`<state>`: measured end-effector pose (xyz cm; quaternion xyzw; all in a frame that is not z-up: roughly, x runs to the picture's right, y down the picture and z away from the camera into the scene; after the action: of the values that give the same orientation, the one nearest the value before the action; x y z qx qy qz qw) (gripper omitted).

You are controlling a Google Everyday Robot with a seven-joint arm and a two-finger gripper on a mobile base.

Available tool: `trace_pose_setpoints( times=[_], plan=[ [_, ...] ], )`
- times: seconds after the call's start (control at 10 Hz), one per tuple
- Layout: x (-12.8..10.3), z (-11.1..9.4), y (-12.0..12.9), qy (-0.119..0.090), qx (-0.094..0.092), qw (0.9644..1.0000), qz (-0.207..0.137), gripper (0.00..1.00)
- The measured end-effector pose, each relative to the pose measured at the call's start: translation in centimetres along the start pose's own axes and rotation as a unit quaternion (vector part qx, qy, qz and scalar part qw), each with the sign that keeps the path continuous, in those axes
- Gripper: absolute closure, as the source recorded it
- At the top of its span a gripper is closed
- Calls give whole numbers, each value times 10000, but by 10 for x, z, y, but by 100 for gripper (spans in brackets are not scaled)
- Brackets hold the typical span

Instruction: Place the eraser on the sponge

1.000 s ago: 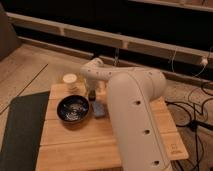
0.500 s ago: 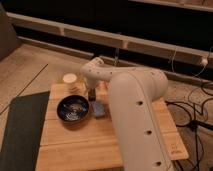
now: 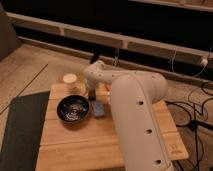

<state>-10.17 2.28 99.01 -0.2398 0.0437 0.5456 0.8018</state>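
The gripper (image 3: 92,94) is held just above the sponge (image 3: 98,108) at mid-frame, where the unseen eraser belongs; its grip cannot be told.

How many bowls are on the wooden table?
1. The black bowl sits on the wooden table, just left of the sponge. The gripper hangs by the sponge's far end. The arm may hide more.
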Motion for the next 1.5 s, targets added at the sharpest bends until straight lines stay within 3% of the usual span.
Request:
trace_pose_setpoints(
  times=[0.2,0.7,0.8,0.9,1.3,1.5],
  plan=[
    [0,4,-4,57,60,10000,-46,39],
    [1,8,-3,149,102,9997,-178,92],
    [2,7,-4,176,117,9996,-163,99],
    [2,3,-7,193,144,9996,-124,100],
    [-20,-36,-9,-209,281,9991,-252,100],
    [-14,-47,-6,-154,377,9988,-265,100]
  ],
)
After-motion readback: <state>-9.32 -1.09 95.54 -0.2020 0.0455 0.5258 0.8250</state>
